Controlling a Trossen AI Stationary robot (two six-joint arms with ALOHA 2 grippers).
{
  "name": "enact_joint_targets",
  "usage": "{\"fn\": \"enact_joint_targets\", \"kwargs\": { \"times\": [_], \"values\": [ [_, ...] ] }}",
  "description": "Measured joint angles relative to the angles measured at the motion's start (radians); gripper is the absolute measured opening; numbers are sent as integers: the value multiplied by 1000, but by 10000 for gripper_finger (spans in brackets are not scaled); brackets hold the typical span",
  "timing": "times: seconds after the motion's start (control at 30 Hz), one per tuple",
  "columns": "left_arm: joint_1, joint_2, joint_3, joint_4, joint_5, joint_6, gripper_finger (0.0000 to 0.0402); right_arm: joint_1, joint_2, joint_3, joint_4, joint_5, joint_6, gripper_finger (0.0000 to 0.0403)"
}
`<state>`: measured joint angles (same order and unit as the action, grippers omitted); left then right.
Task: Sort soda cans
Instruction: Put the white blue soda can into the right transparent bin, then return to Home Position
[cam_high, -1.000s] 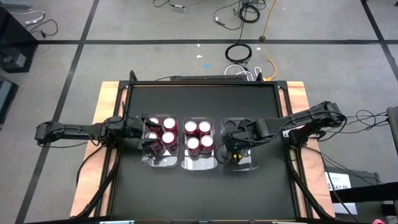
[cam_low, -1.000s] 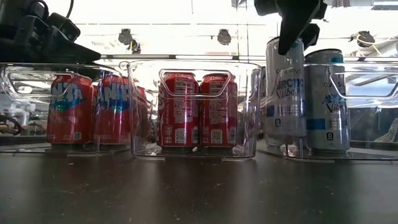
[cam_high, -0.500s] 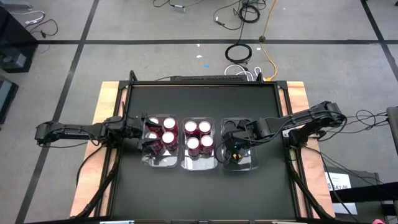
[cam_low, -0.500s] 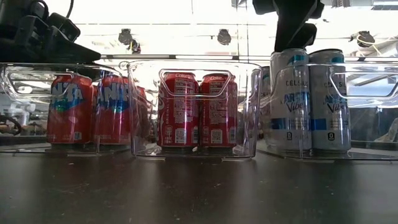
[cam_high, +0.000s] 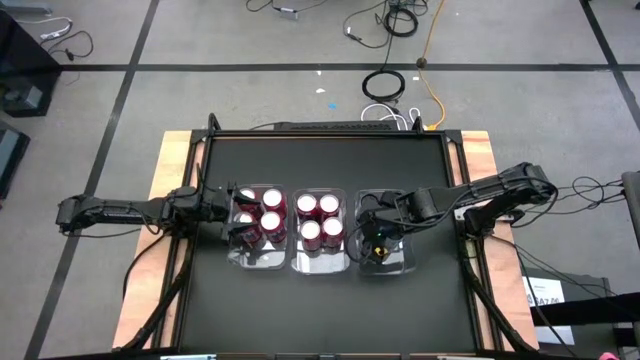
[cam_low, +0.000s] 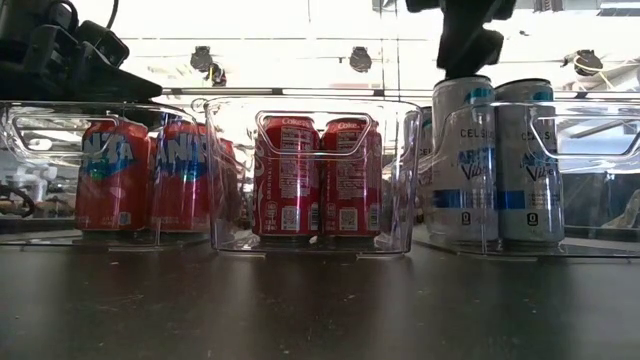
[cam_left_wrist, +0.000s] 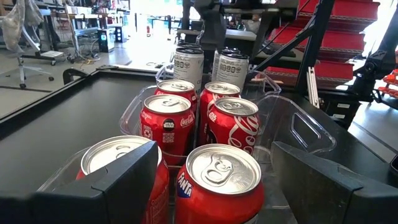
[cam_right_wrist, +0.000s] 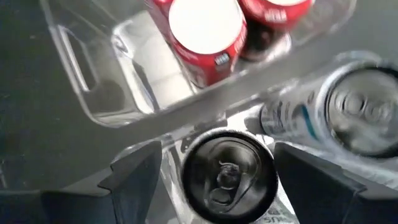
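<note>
Three clear bins stand side by side mid-table. The left bin (cam_high: 255, 262) holds several red cans (cam_low: 130, 175). The middle bin (cam_high: 320, 265) holds several red cola cans (cam_low: 300, 180). The right bin (cam_high: 398, 262) holds silver cans. My right gripper (cam_right_wrist: 227, 168) hangs open just above one silver can (cam_right_wrist: 227, 175), its fingers apart from the can on either side. That can (cam_low: 462, 160) stands upright on the bin floor beside another silver can (cam_low: 525, 160). My left gripper (cam_left_wrist: 214, 168) is open over the left bin's outer end (cam_high: 238, 222), above two red cans (cam_left_wrist: 221, 177).
A raised dark frame (cam_high: 330, 133) borders the black table top, with wooden strips (cam_high: 172, 170) outside it. Bare table (cam_high: 320, 310) lies near and far of the bins. In the low view both arms (cam_low: 60, 60) reach in above the bins' rims. Cables lie on the floor beyond.
My right gripper let go of the silver can, which was lifted and tilted over the right bin. The can now stands upright on the bin floor next to the other silver can. The gripper has let go and risen slightly off the can's top.
</note>
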<state>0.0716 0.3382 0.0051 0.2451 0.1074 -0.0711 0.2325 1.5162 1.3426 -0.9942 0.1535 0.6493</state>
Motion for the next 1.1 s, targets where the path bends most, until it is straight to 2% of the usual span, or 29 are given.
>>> {"fn": "enact_joint_targets", "kwargs": {
  "times": [0.3, 0.5, 0.7, 0.83, 0.97, 1.1],
  "values": [
    [0, 0, 0, 0, 0, 0, 321, -10, 0, 171, -69, 0, -162, 303],
    [0, 0, 0, 0, 0, 0, 321, -12, 0, 297, -184, -1, -333, 303],
    [0, 0, 0, 0, 0, 0, 321, 23, -2, 341, -348, 12, -178, 303],
    [0, 0, 0, 0, 0, 0, 321, 73, -45, 255, -305, 151, -134, 303],
    [0, 0, 0, -1, 0, 0, 321, 110, -173, 67, -144, 161, -130, 303],
    [0, 0, 0, 0, 0, 0, 321, 125, -372, -161, 72, 154, -161, 303]
  ]
}}
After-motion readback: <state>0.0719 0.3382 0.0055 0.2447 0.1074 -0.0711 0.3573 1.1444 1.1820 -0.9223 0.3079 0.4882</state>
